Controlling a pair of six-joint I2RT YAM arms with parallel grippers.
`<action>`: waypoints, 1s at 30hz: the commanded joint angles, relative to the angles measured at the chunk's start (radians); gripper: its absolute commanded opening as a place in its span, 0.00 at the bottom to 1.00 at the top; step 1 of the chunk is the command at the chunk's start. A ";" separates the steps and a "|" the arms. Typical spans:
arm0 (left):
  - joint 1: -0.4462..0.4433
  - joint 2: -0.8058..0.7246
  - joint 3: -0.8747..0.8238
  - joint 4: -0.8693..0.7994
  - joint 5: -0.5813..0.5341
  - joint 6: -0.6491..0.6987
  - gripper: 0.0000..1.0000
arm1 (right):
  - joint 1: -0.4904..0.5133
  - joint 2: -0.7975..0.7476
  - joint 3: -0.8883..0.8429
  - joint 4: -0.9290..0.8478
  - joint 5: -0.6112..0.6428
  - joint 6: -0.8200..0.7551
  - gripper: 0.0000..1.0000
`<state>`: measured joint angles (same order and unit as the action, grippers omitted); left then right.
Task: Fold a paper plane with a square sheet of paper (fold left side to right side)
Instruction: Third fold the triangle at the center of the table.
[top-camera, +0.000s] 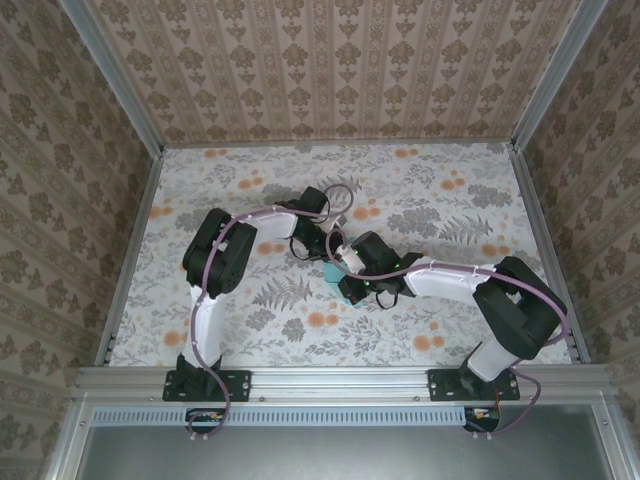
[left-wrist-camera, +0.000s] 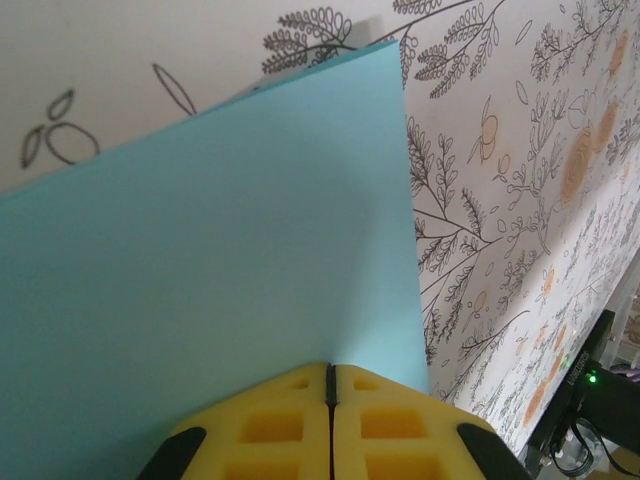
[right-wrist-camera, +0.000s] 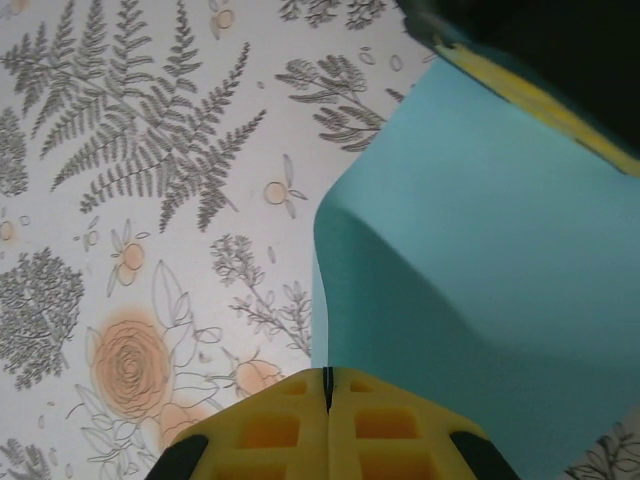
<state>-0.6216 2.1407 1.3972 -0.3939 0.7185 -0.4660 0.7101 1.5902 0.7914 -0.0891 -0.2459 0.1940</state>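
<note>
left pincer (left-wrist-camera: 329, 376) clamped on sheet (left-wrist-camera: 200, 270), right pincer (right-wrist-camera: 327, 380) likewise

The table (top-camera: 250, 330) is one flat top with a printed covering: a pale ground with grey ferns (top-camera: 285, 292), sprigs and leaves, and soft orange blossoms (top-camera: 322, 320) scattered in small clusters. A metal rail (top-camera: 340, 378) runs along the near edge, and slimmer metal strips border the left and right sides. Near the middle sits the only loose thing, the square sheet of paper (top-camera: 347, 290), plain turquoise-blue. It does not lie flat. It arches upward, with one curled side dipping toward the covering, and I cannot tell whether that side touches.
</note>
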 joint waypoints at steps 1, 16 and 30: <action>-0.007 0.025 0.018 -0.034 -0.009 0.034 0.06 | -0.011 0.022 0.036 -0.040 0.063 -0.004 0.00; -0.012 0.029 0.016 -0.030 -0.011 0.025 0.05 | -0.020 0.064 0.066 -0.066 0.170 -0.008 0.00; -0.013 0.030 0.011 -0.023 -0.010 0.017 0.04 | -0.030 0.073 0.066 -0.070 0.219 0.018 0.00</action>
<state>-0.6224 2.1407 1.3972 -0.3939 0.7185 -0.4660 0.6868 1.6527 0.8371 -0.1398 -0.0612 0.1913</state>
